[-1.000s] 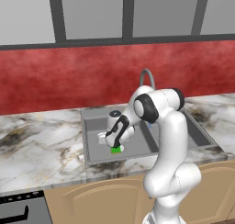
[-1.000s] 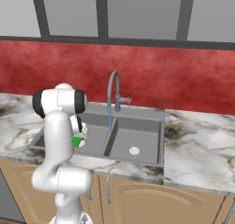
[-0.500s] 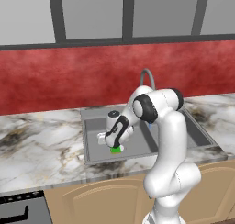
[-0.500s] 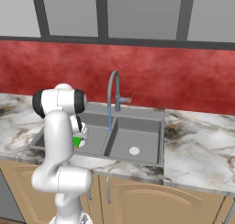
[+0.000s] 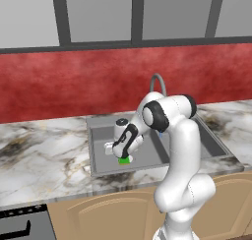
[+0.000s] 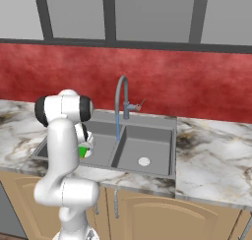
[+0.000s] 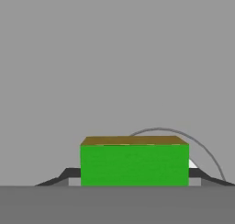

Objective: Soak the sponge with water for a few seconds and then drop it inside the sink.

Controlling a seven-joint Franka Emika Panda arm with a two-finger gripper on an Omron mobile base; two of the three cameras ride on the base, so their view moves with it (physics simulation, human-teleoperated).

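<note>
Two dark fingertips at the bottom of the hand view were pressed against the ends of the sponge (image 7: 134, 164), so the gripper (image 5: 124, 154) was closed on it, holding the green block low over the left basin of the sink (image 5: 98, 135) at the centre of the left base view. Farther back, right of centre in the right base view, the water (image 6: 117, 128) ran from the faucet (image 6: 121, 99) well apart from the sponge, so soaking was probably not yet begun.

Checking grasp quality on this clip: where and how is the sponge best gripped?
Across its two short ends, coming from above, as here: the gripper is shut on the sponge, a small flat block whose parallel end faces suit the fingertips. It sits in the left basin of the sink.
</note>
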